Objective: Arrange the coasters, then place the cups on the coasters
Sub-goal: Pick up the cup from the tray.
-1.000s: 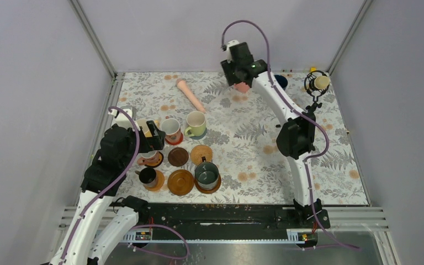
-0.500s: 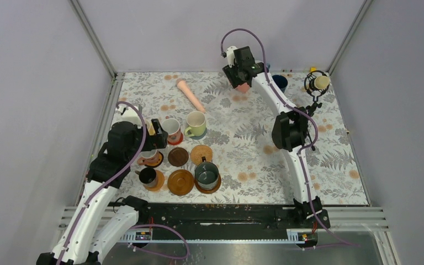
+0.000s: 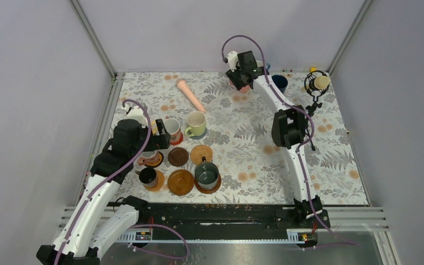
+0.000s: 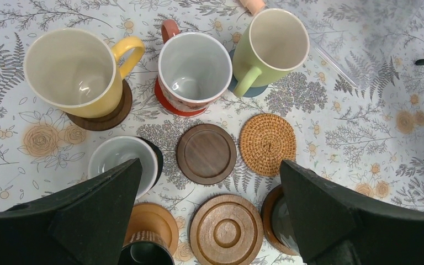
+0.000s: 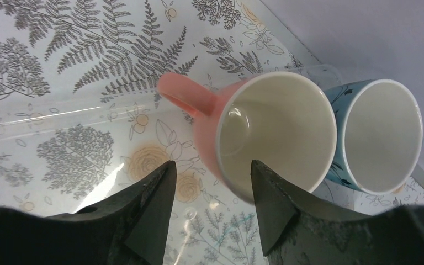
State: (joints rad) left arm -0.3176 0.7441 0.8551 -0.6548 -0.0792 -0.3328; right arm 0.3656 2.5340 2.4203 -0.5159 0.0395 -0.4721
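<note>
The left gripper (image 4: 210,165) hangs wide open with nothing in it, directly above a bare dark brown coaster (image 4: 206,153). Just off toward one finger lies a bare tan woven coaster (image 4: 267,143). Back toward the wrist is a bare orange wood coaster (image 4: 226,232). Beside the other finger stands a pink mug (image 4: 121,160) with a pale inside. Out beyond the fingertips three mugs stand in a row, each on its own coaster: a yellow mug (image 4: 77,72), a white mug (image 4: 194,69) on a red disc, and a light green mug (image 4: 276,41).

The right gripper (image 5: 210,165) is over the back of the worktop (image 3: 331,165), well apart from that cluster. Its jaws are partly apart and grip nothing. They straddle the near wall of a pink mug (image 5: 276,132), one finger outside it and the other over its pale hollow. That mug stands upright on the bare worktop, its handle sticking out past the outside finger. Touching it on the side away from the gripper is a blue mug (image 5: 381,138).
</note>
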